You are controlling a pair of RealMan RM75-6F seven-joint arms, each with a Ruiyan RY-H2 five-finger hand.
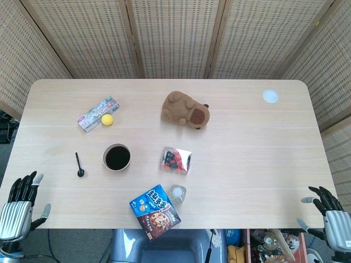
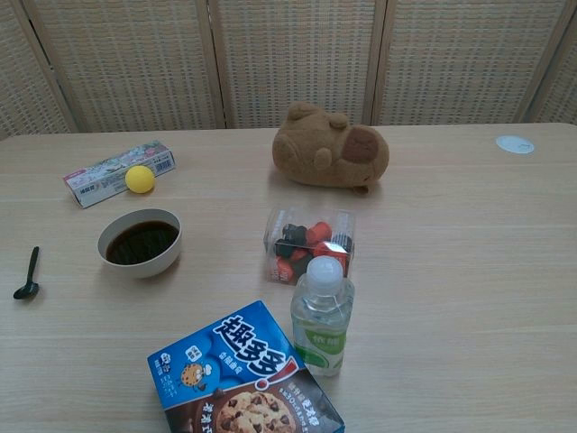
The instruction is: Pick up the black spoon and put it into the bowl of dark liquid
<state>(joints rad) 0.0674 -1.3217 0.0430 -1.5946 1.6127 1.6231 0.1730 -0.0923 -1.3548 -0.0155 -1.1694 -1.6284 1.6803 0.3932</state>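
Note:
The black spoon [image 1: 79,164] [image 2: 27,274] lies flat on the table, left of the bowl, its scoop toward the front edge. The white bowl of dark liquid [image 1: 117,157] [image 2: 140,242] stands upright a short way to its right. My left hand [image 1: 20,204] hangs at the table's front left corner, fingers spread, holding nothing, well below and left of the spoon. My right hand [image 1: 328,212] sits at the front right corner, also spread and empty. Neither hand shows in the chest view.
A blue cookie box [image 1: 155,211] and a small water bottle [image 2: 322,316] stand near the front edge. A clear box of red and black pieces [image 1: 176,159], a brown plush [image 1: 185,109], a yellow ball [image 1: 107,119], a long packet [image 1: 97,113] and a white disc [image 1: 270,96] lie farther back.

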